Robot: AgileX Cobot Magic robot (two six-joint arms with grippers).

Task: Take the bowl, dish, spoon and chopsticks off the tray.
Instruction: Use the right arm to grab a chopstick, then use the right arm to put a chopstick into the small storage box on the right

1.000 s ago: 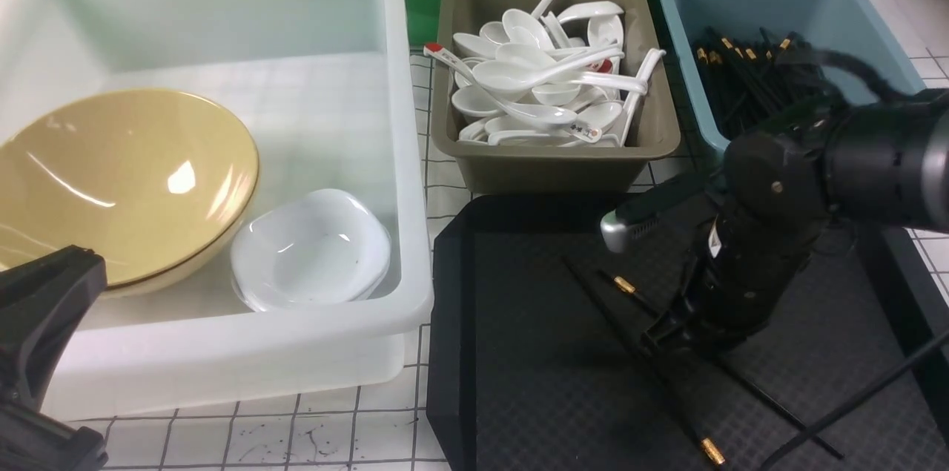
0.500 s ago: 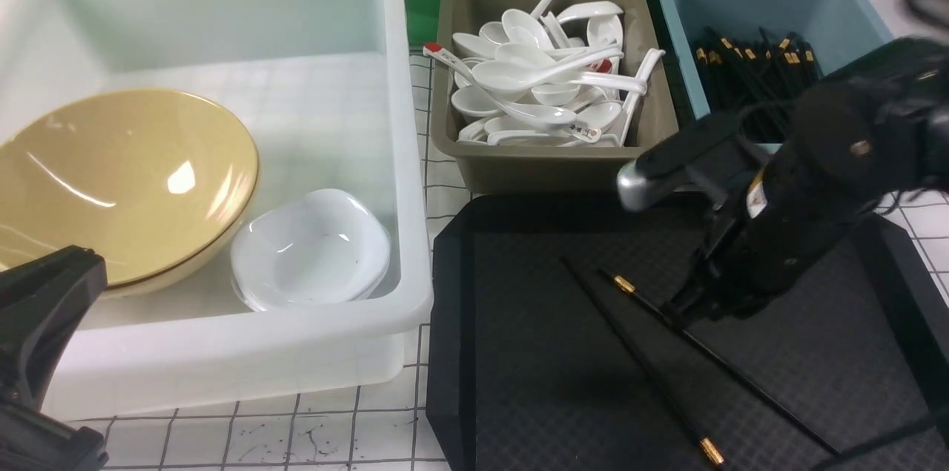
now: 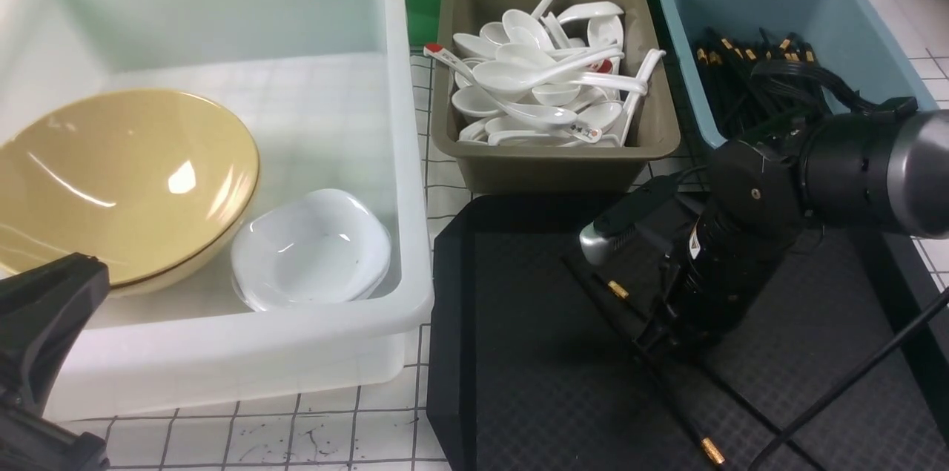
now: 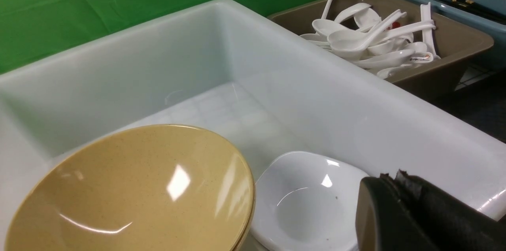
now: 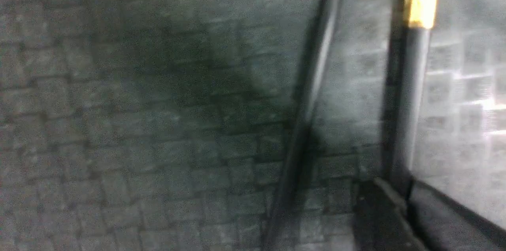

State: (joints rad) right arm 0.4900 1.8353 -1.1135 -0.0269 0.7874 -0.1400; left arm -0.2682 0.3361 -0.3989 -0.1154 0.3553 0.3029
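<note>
Two black chopsticks with gold bands lie side by side on the black tray. My right gripper is down on them. In the right wrist view its fingers stand close together, and the gold-banded stick runs in between their tips. The yellow bowl and the white dish sit in the white tub, and both show in the left wrist view. My left gripper is shut and empty at the tub's near wall. White spoons fill the olive bin.
The white tub stands left of the tray. The olive bin is behind the tray. The blue bin at the back right holds many black chopsticks. My right arm's cable crosses the tray's right side.
My right gripper lifted off to the right half a second ago, leaving both chopsticks on the tray, and has come back down onto them. The left arm has stayed put.
</note>
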